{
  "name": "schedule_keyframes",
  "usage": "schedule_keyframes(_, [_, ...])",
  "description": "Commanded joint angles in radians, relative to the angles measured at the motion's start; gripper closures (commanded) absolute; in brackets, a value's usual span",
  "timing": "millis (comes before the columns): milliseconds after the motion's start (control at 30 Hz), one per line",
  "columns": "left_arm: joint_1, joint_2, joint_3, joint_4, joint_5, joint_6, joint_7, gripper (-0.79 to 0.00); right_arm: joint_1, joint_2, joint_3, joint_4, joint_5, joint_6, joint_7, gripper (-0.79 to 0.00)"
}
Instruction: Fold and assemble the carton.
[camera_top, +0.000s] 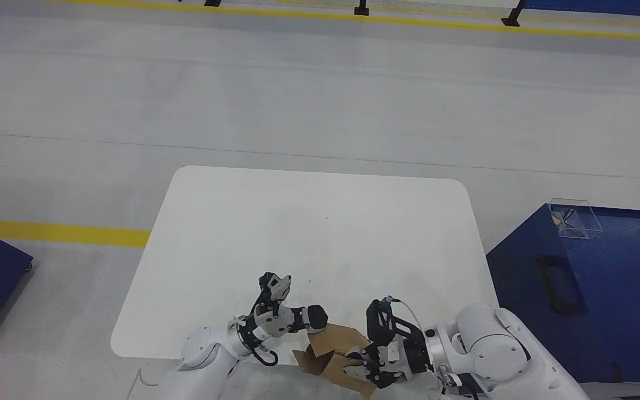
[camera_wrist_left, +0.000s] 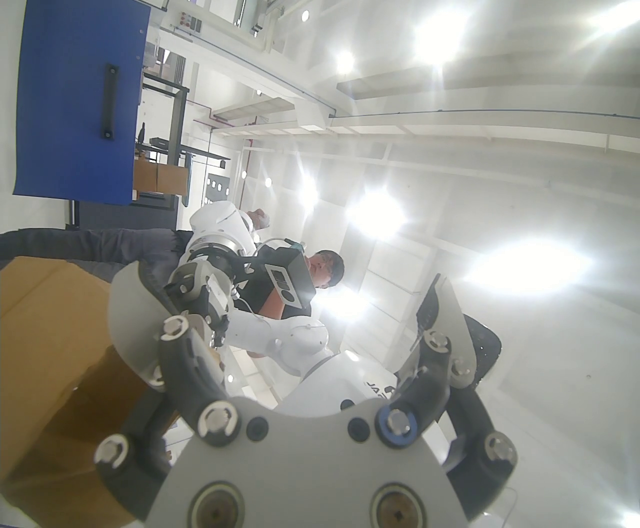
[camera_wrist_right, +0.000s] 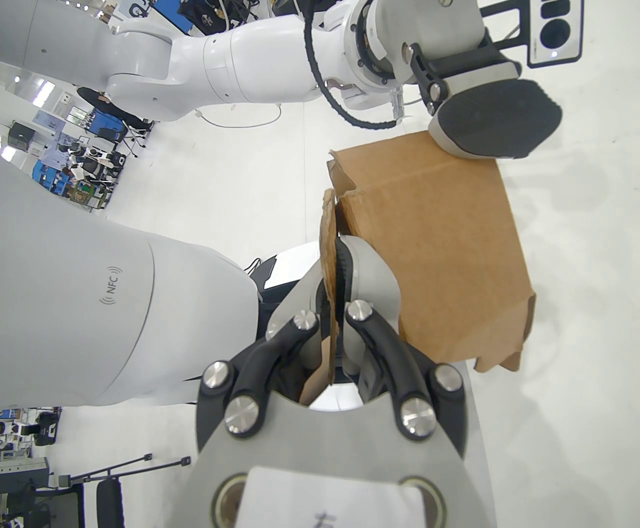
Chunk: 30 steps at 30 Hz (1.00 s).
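Though only partly folded, listed as one carton (camera_top: 335, 355) at near edge of table (camera_top: 300, 230), pinched by a flap (camera_wrist_right: 327, 240) in clenched right gripper (camera_wrist_right: 334, 280) as anchor, with one pad (camera_wrist_right: 495, 122) of spread-open left gripper (camera_wrist_left: 287, 290) against far corner, seemingly to push panels square.

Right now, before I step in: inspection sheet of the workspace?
Surface: white table, carton at its near edge.
Job's things: brown carton, partly opened, flaps loose, between the two arms.
Clutter: nothing seen.
Grippers: right claw shut on a carton flap; left claw open, one pad against the carton's edge.
Cables: black cable looped at the left wrist, off the carton.
Surroundings: blue cabinet beside the table; yellow floor lines.
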<state>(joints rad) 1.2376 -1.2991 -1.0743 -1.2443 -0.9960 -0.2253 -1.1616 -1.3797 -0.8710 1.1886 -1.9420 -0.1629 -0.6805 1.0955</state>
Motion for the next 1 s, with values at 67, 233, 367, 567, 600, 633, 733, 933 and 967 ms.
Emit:
schedule_keyframes(67, [0.000, 0.000, 0.000, 0.000, 0.000, 0.000, 0.000, -0.785, 0.000, 0.000, 0.000, 0.000, 0.000, 0.000, 0.000, 0.000])
schedule_keyframes(233, [0.000, 0.000, 0.000, 0.000, 0.000, 0.000, 0.000, -0.785, 0.000, 0.000, 0.000, 0.000, 0.000, 0.000, 0.000, 0.000])
schedule_keyframes(367, [-0.003, 0.003, -0.005, -0.022, 0.050, -0.008, 0.029, -0.785, -0.001, 0.000, -0.001, 0.000, 0.000, 0.003, -0.005, 0.000])
schedule_keyframes(567, [0.088, 0.059, -0.156, -0.265, 0.497, -0.085, 0.169, -0.785, 0.032, 0.001, -0.001, 0.060, 0.101, 0.036, -0.010, 0.000])
schedule_keyframes(600, [0.122, 0.069, -0.185, -0.327, 0.594, -0.083, 0.205, -0.785, 0.044, 0.002, -0.001, 0.076, 0.129, 0.038, 0.008, 0.000])
schedule_keyframes(633, [0.159, 0.078, -0.206, -0.387, 0.686, -0.071, 0.234, -0.785, 0.057, 0.003, 0.000, 0.093, 0.155, 0.041, 0.028, 0.000])
schedule_keyframes(733, [0.237, 0.095, -0.251, -0.523, 0.910, -0.011, 0.306, -0.785, 0.094, 0.005, -0.008, 0.135, 0.236, 0.043, 0.087, 0.000])
schedule_keyframes(933, [0.363, 0.112, -0.282, -0.695, 1.218, 0.094, 0.429, -0.785, 0.202, 0.014, -0.079, 0.187, 0.310, 0.103, 0.148, 0.000])
schedule_keyframes(967, [0.375, 0.114, -0.285, -0.712, 1.257, 0.117, 0.441, -0.785, 0.220, 0.016, -0.094, 0.196, 0.327, 0.113, 0.157, 0.000])
